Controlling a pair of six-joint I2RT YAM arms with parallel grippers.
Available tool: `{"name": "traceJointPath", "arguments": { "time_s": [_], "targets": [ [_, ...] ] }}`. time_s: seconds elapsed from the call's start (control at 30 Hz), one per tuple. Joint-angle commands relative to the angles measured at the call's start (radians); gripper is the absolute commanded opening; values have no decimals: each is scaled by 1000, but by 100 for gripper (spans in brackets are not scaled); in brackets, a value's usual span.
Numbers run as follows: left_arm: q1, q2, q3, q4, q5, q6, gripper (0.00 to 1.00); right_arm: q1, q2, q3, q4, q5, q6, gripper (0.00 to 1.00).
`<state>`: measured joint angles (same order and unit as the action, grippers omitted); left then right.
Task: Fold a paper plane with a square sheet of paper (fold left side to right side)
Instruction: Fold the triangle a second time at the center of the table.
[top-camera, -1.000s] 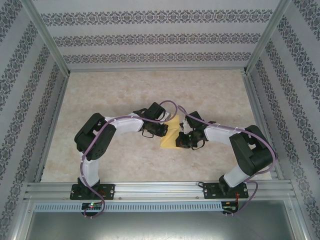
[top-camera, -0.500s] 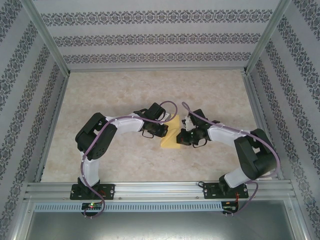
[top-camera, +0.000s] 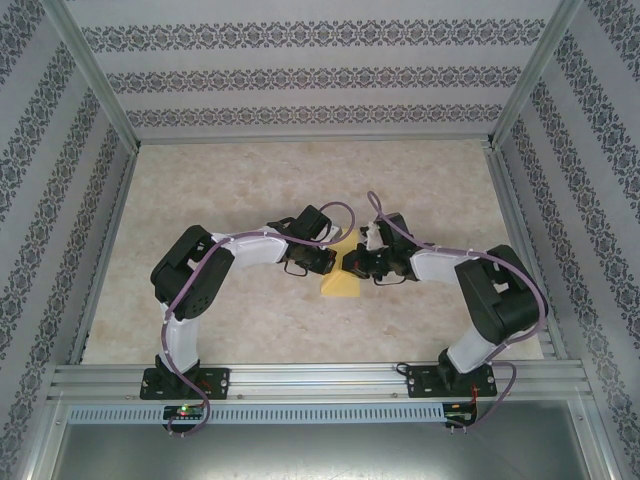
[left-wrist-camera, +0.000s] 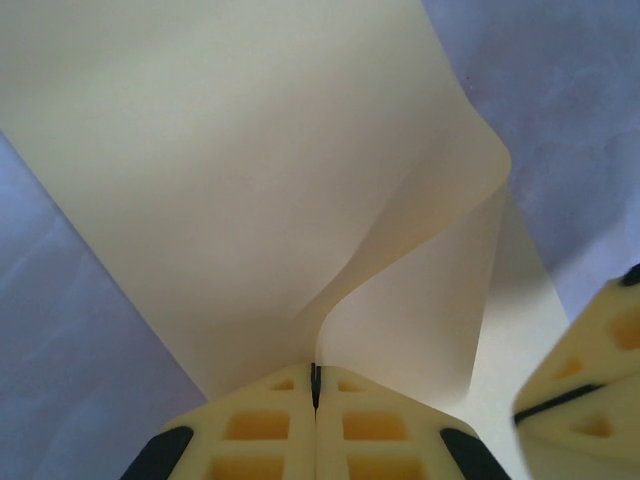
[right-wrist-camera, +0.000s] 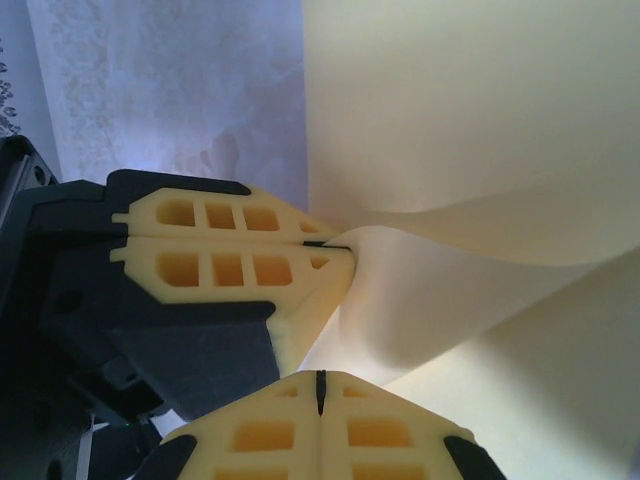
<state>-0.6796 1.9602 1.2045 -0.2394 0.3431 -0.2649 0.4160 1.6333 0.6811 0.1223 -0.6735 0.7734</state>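
Observation:
The square sheet of paper (top-camera: 338, 286) is yellow and lies mid-table, mostly hidden under both grippers. My left gripper (top-camera: 333, 262) is shut on one edge of it. In the left wrist view its jaws (left-wrist-camera: 316, 382) pinch that edge, and the sheet (left-wrist-camera: 250, 180) rises from them and curls over to the right. My right gripper (top-camera: 347, 264) is tip to tip with the left one. Its jaws (right-wrist-camera: 320, 382) are shut in the air a little above the paper (right-wrist-camera: 470, 120), and I see no paper between them. The left gripper (right-wrist-camera: 335, 243) is just beyond it. The right fingers (left-wrist-camera: 590, 340) show at the lower right.
The beige marbled table (top-camera: 250, 190) is boxed in by aluminium posts and patterned walls. A metal rail (top-camera: 320, 380) runs along the near edge and carries both arm bases.
My right gripper has moved left and slightly away from the bases until it meets the left gripper. Less of the yellow paper shows between them. The left arm has barely moved.

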Motion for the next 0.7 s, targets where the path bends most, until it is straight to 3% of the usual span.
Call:
{"name": "traceJointPath", "arguments": {
  "time_s": [0.0, 0.67],
  "targets": [
    [-6, 29, -9, 4, 4, 13, 7, 13, 34, 33, 48, 6, 17, 0],
    [-11, 34, -5, 6, 0, 11, 7, 12, 97, 82, -32, 69, -30, 0]
  ]
}}
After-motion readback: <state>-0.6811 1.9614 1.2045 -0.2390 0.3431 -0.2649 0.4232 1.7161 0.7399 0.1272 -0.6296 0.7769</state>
